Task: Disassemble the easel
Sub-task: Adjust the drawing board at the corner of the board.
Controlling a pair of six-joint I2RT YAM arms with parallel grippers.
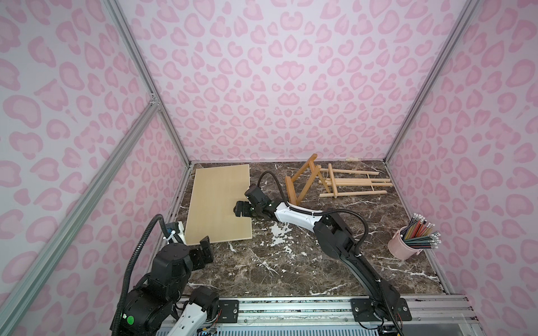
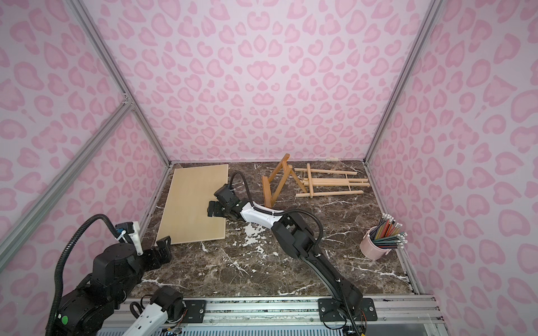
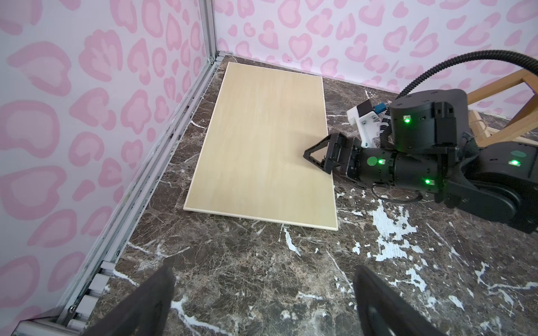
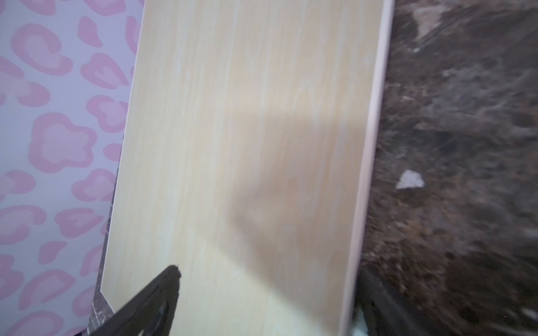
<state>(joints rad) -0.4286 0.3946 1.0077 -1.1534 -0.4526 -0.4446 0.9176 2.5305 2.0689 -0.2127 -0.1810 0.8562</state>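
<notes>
Right gripper (image 1: pixel 239 209) fingers (image 4: pixel 157 295) held spread wide, set astride long edge of flat pale wooden rectangular board (image 1: pixel 218 200); nothing pinched. Left gripper (image 1: pixel 206 247) fingers (image 3: pixel 151 304) spread, empty, near board's corner.

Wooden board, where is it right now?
In both top views the wooden board lies far left by the wall, the right gripper at its right edge.

I see pink heart-spotted walls (image 1: pixel 276 87) on three sides, joined by grey metal posts (image 1: pixel 136 58), around a dark, white-veined marbled table (image 1: pixel 276 270), evenly lit.
</notes>
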